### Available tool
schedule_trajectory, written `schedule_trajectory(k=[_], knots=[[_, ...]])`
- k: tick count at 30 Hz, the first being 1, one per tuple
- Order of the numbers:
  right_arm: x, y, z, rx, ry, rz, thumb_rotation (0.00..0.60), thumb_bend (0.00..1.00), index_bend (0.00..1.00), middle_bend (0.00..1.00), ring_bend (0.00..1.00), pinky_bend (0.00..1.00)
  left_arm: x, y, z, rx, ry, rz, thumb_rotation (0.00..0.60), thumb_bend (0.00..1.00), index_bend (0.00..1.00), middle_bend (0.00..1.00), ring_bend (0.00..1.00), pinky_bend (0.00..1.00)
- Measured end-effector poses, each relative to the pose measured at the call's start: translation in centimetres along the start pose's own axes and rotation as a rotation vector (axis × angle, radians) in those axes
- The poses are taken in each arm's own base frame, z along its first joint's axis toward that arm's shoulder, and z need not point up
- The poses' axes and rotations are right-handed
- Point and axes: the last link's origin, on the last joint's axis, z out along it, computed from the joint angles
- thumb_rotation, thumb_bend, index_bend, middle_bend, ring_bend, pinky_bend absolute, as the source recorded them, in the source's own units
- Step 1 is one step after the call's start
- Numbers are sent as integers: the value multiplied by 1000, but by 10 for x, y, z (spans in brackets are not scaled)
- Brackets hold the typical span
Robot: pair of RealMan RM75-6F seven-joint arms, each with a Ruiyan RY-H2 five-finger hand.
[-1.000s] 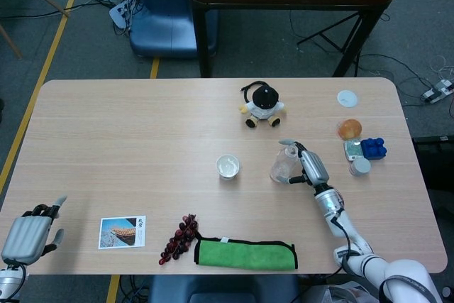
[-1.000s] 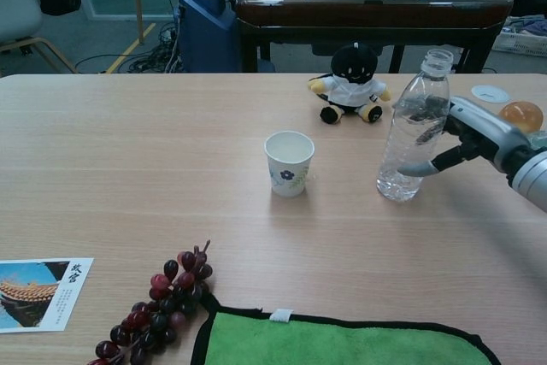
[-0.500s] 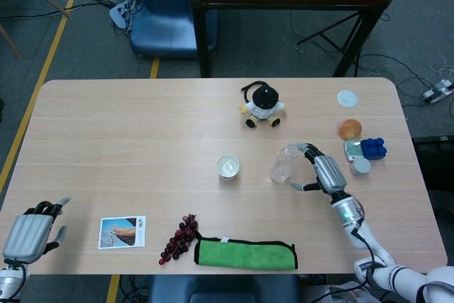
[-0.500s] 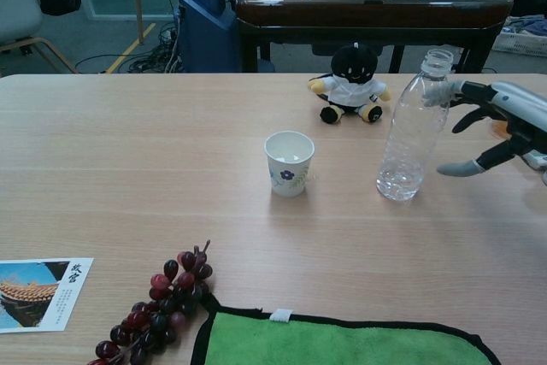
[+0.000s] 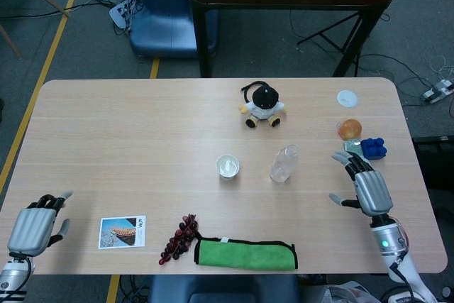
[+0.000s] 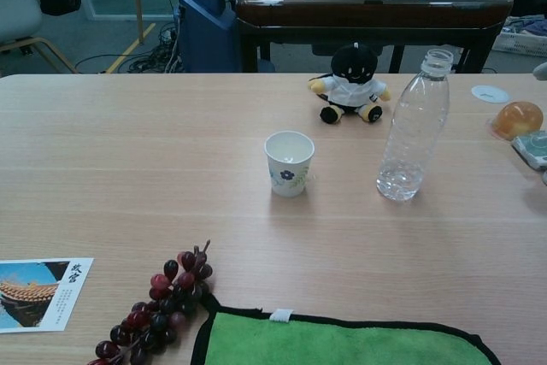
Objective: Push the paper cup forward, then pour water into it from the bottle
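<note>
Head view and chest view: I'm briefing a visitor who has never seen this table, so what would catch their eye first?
Probably the clear bottle standing uncapped mid-table, with the paper cup to its left. Behind them sits a black-and-white plush toy, and a bright green cloth lies along the near edge beside dark grapes.

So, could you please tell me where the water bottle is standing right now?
The bottle stands upright mid-table in the head view, just right of the paper cup, in front of the plush toy.

head cam high, looks down on whole table (image 5: 142,125); chest cam low, close, shares mid-table.
</note>
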Motion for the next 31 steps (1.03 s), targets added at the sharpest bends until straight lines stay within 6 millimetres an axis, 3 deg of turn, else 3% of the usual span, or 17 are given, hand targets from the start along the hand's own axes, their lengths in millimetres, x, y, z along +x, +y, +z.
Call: schedule_trajectory(k=[10,18,31], knots=[[10,14,-38,-74,23,-116,600,0,189,161,121,294,3,-2,9,24,15,-21,600,375,212,397,240,447],[13,24,-50,-98,44,-91,600,0,189,161,121,294,2,-10,1,54,9,3,600,375,212,397,240,447],[26,30,-55,-111,26,-158,600,0,190,161,121,294,0,-6,4,34,4,31,600,375,212,397,240,447]])
